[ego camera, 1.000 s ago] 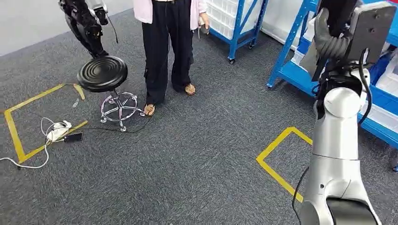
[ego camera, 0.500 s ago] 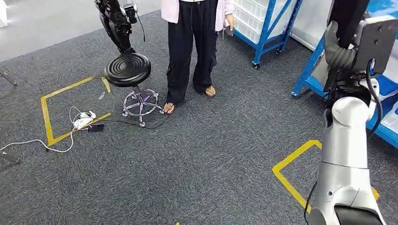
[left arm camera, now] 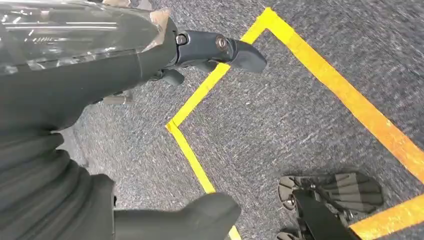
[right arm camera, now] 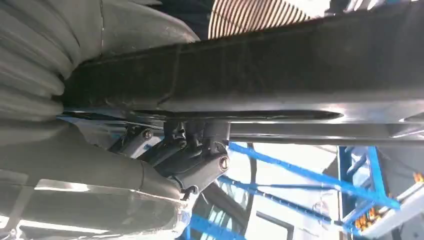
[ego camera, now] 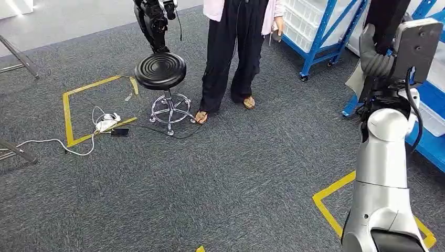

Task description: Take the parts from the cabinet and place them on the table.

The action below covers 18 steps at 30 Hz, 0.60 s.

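My right hand (ego camera: pixel 375 51) is raised high at the right of the head view and grips a long black part (ego camera: pixel 387 14) that sticks up past the top edge. In the right wrist view the same black part (right arm camera: pixel 280 65) runs as a dark bar across my right hand (right arm camera: pixel 105 160). My left hand (left arm camera: pixel 80 80) hangs over the grey carpet, its fingers (left arm camera: pixel 235 50) and thumb apart with nothing between them. The blue cabinet (ego camera: pixel 427 113) with white bins stands just behind my right arm.
A person (ego camera: pixel 236 47) stands ahead beside a black round stool (ego camera: pixel 160 71). A second blue rack (ego camera: pixel 320 31) is behind them, and a dark robot (ego camera: pixel 155 21) behind the stool. Cables and a power strip (ego camera: pixel 105 123) lie in a yellow tape square (ego camera: pixel 68 113). More yellow tape (ego camera: pixel 328 207) marks the floor by my right arm.
The whole picture has slid to the right, so the camera has turned left. My right arm keeps its raised pose with the black part.
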Available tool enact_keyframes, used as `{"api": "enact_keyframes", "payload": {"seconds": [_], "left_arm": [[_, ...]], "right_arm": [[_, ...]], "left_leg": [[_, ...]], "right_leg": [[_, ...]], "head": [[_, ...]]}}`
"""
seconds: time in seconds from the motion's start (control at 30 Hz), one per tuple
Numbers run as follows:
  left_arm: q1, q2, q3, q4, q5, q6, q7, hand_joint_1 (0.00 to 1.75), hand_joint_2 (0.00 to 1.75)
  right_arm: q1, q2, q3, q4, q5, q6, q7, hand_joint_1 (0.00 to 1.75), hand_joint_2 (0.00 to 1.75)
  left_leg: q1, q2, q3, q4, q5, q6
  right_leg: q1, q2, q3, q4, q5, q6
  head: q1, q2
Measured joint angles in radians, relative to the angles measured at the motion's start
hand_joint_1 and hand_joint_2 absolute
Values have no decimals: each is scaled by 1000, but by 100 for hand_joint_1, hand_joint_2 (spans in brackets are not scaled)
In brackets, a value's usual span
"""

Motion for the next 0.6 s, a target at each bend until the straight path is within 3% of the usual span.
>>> {"api": "enact_keyframes", "payload": {"seconds": [0.07, 0.1, 0.13, 0.17, 0.23, 0.27, 0.3, 0.33, 0.37, 0.43, 0.47, 0.5, 0.53, 0.57, 0.6], "left_arm": [[0, 0, 0, 0, 0, 0, 0, 0, 175], [2, -1, 0, 0, -5, -4, -2, 0, 175], [-9, 4, 0, 0, -11, -11, -7, 0, 175], [-9, 3, 0, 0, -11, -18, -8, 0, 175], [-8, 3, 0, 0, -11, -21, -7, 0, 175], [-9, 3, 0, 0, -12, -22, -6, 0, 175], [-9, 4, 0, 0, -12, -22, -5, 0, 175], [-11, 7, 0, 0, -12, -21, -1, 0, 175], [-12, 6, 0, 0, -12, -21, 3, 0, 175], [-9, 6, 0, 0, -12, -19, 11, 0, 175], [-7, 6, 0, 0, -13, -18, 13, 0, 175], [-7, 3, 0, 0, -13, -17, 15, 0, 175], [-9, 3, 0, 0, -13, -13, 16, 0, 175], [-13, 3, 1, 0, -10, -11, 16, 0, 175], [-15, 3, 2, 0, -8, -8, 17, 0, 175]], "right_arm": [[0, 0, 0, 0, 2, -1, 1, 175, 175], [-4, 5, 3, 2, 31, -15, 12, 175, 175], [-17, 8, 7, 8, 62, -22, 32, 175, 175], [-18, 10, 11, 13, 66, -22, 41, 175, 175], [-26, 11, 15, 18, 70, -22, 44, 175, 175], [-35, 14, 17, 20, 71, -22, 46, 175, 175], [-40, 15, 19, 22, 71, -22, 47, 175, 175], [-43, 17, 21, 26, 70, -21, 47, 175, 175], [-45, 18, 22, 27, 68, -21, 46, 175, 175], [-44, 26, 20, 42, 61, -23, 38, 175, 175], [-47, 30, 19, 46, 59, -26, 32, 175, 175], [-52, 36, 19, 48, 56, -28, 29, 175, 175], [-54, 40, 18, 52, 51, -29, 24, 175, 175], [-55, 40, 17, 55, 50, -31, 18, 175, 175], [-57, 40, 16, 59, 47, -34, 13, 175, 175]], "left_leg": [[0, -2, 0, -1, 1, 1], [8, -18, 17, -23, 13, 17], [9, -56, 16, -25, 17, 25], [9, -83, 16, -24, 17, 24], [11, -102, 15, -20, 16, 23], [16, -117, 14, -11, 13, 18], [17, -127, 10, -2, 8, 10], [12, -139, 3, 2, 6, 1], [15, -147, -2, 10, 6, -2], [21, -166, -9, -1, 15, -15], [22, -173, -14, 3, 15, -18], [17, -118, -17, 17, 4, -20], [15, -68, -34, 56, -21, -25], [17, -45, -66, 122, -56, -28], [18, -34, -106, 203, -93, -29]], "right_leg": [[0, -2, 1, -1, 0, 1], [-1, 24, -9, 15, -14, 11], [-4, 92, -134, 271, -117, -8], [-8, 95, -161, 308, -107, 6], [-16, 96, -124, 219, -59, 25], [-23, 104, -67, 103, -10, 40], [-34, 136, -31, 22, 8, 49], [-26, 165, -32, 34, 4, 42], [-26, 166, -29, 28, 6, 32], [-18, 146, -29, 31, 7, 21], [-29, 134, -28, 28, 12, 13], [-27, 128, -26, 26, 14, 9], [-24, 118, -24, 26, 12, 3], [-20, 109, -24, 26, 10, -3], [-16, 98, -24, 26, 9, -5]], "head": [[0, 0], [1, 0], [5, 0], [5, 0], [7, 0], [7, 0], [8, 0], [11, 0], [8, 0], [8, 0], [6, 0], [6, 0], [-4, 0], [-3, 0], [-4, 0]]}}
